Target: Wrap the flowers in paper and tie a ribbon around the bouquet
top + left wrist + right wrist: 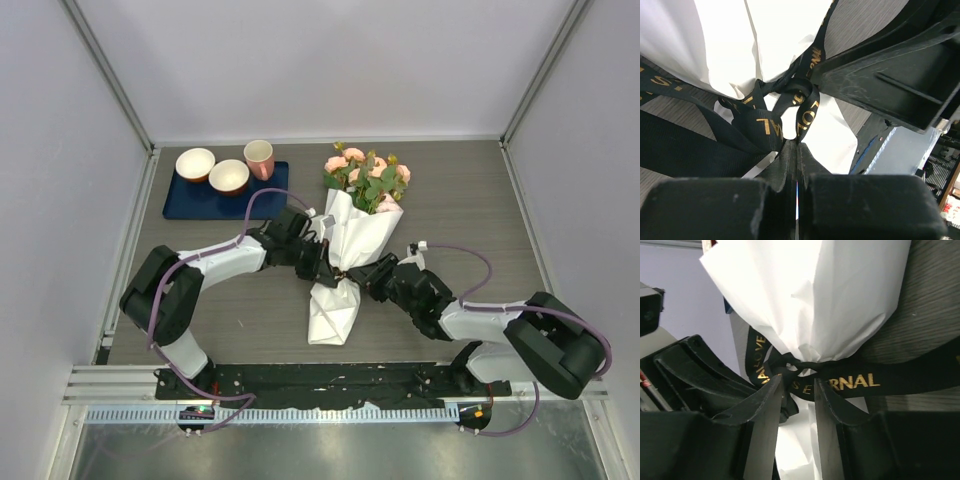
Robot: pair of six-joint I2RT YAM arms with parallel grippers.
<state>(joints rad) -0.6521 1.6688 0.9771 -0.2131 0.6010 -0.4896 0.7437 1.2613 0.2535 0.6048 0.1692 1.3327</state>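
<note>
two arms, both meeting at the waist of the bouquet (345, 245), mid table (250, 320). near to far for you: nearest is the crumpled tail end of the paper (333, 312), lying flat and pointing at the near edge. just past that, the ribbon (765, 127) is knotted round the pinched neck of the wrap, gold lettering showing. your left gripper (796, 150) comes in from the left, clamped hard on one ribbon strand right beside the knot, no gap between the jaws. your right gripper (796, 390) comes in from the right with jaws parted, white paper visible through the gap, nose just at the knot. i see nothing pinched in it. another ribbon run goes off to the right across the table. farther on, the wrap flares out and the flowers (367, 178) stick out the far end, pink heads and green leaves. far left: dark blue mat (185, 207) carrying two bowls (196, 163) and a cup (259, 158).
</note>
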